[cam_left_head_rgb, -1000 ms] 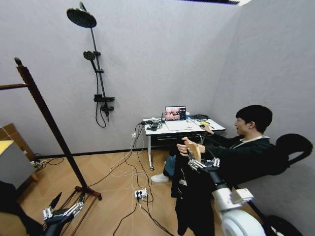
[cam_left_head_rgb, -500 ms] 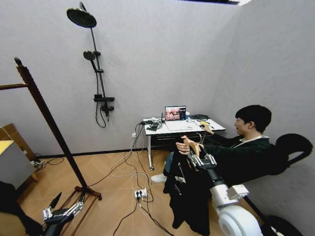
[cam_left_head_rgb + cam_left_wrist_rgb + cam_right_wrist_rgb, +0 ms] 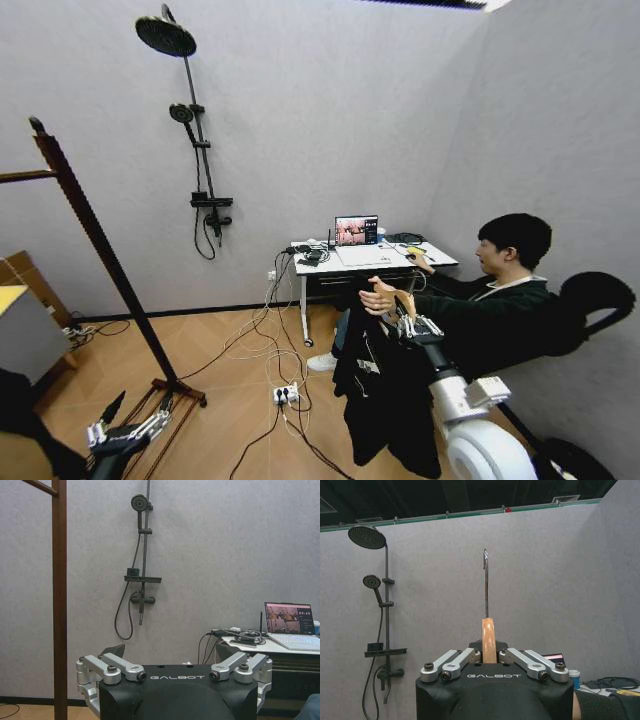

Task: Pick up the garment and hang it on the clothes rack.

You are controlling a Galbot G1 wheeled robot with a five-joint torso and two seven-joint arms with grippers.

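The garment, a black T-shirt, hangs from a light wooden hanger at the right of the head view. My right gripper is shut on the hanger just below its neck. In the right wrist view the hanger's wooden neck stands between the shut fingers of that gripper, with its metal hook upright above. A seated person's hand is at the hanger's top. The clothes rack stands far left; its post also shows in the left wrist view. My left gripper is parked low and open.
A shower-head pole is mounted on the back wall. A white desk with a laptop stands in front of the person. Cables and a power strip lie on the wooden floor. A cardboard box sits far left.
My right gripper has closed on the hanger, and the garment has swung a little to the left. The left arm has not moved.
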